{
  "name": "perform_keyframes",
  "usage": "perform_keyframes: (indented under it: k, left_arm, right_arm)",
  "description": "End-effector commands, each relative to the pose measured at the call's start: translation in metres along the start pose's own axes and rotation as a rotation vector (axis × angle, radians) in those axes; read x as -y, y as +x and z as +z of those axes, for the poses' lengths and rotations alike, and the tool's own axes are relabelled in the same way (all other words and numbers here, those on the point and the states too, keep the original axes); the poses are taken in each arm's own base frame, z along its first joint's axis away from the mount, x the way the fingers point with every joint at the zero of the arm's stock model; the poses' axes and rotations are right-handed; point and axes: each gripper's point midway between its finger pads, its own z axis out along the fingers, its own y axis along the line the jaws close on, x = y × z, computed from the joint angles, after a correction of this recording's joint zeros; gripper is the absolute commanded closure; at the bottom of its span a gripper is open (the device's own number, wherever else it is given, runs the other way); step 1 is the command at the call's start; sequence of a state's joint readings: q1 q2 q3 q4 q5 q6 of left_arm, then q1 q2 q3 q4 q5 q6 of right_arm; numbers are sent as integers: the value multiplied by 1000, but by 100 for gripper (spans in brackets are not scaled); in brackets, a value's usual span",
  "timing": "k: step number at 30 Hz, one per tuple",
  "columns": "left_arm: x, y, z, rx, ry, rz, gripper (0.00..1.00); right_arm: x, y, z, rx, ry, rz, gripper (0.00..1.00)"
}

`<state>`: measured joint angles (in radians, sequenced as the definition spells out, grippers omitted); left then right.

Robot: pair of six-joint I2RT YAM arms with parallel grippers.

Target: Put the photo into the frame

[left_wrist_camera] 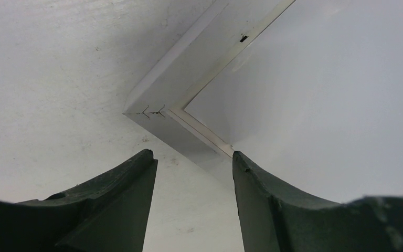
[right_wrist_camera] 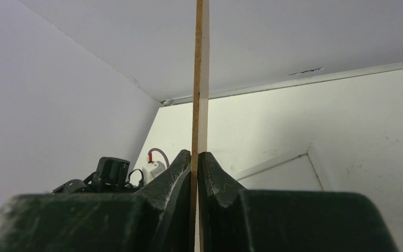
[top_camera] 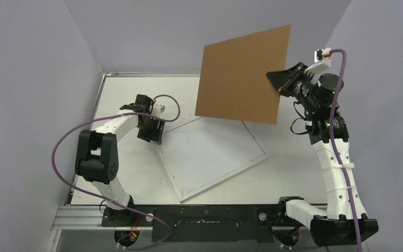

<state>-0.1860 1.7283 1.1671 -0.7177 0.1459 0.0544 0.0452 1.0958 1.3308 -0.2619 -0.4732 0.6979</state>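
The right pincer [top_camera: 279, 88] holds the brown board [top_camera: 241, 76] up. The left pincer [left_wrist_camera: 192, 154] is open by the frame [left_wrist_camera: 162, 89]. I see a white sheet in the frame, most likely the photo face down

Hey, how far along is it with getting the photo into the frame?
Done: the board is off the frame, which lies flat. In hand: the right gripper is shut on the board's edge, holding it up in the air; the left gripper hangs open over a frame corner. Left: a white sheet, most likely the photo face down, lies in the frame, so placing it looks under way, then the board goes back.
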Motion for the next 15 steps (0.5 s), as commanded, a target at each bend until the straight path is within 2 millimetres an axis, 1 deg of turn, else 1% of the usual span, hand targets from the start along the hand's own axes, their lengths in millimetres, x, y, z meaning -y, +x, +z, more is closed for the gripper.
perform_keyframes:
  k: [1, 6, 11, 13, 15]
  left_arm:
    - [4, -2, 6, 12, 17, -30, 47]
    - [4, -1, 11, -3, 16, -39, 50]
    - [-1, 1, 19, -15, 2, -44, 57]
    - [-4, 0, 22, -17, -9, -47, 60]
    - [-10, -6, 24, -6, -24, -51, 63]
  right_arm:
    - [-36, -39, -9, 139, -119, -39, 95]
    - [-36, -38, -9, 135, -121, -35, 95]
    - [-37, -37, -10, 134, -128, -31, 95]
    - [-38, -38, -10, 135, -130, -33, 95]
    - [-38, -38, -10, 135, -132, -30, 95]
